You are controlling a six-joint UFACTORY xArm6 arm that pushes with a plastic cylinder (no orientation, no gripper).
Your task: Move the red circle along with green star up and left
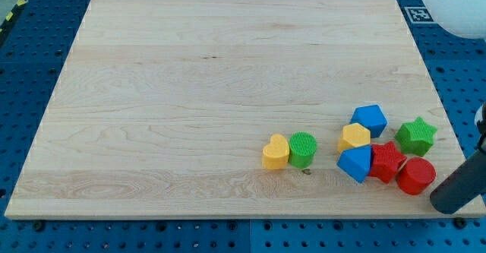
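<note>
The robot's tip (444, 204) rests just right of the red circle (416, 176), with the green star (416, 136) above it near the worktop (190, 93) edge. No jaws exist to open; both blocks await pushing up-left.

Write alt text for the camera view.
My tip sits at the view's lower right, just right of the red circle, below the green star. Other blocks cluster to their left on the wooden board.
</note>
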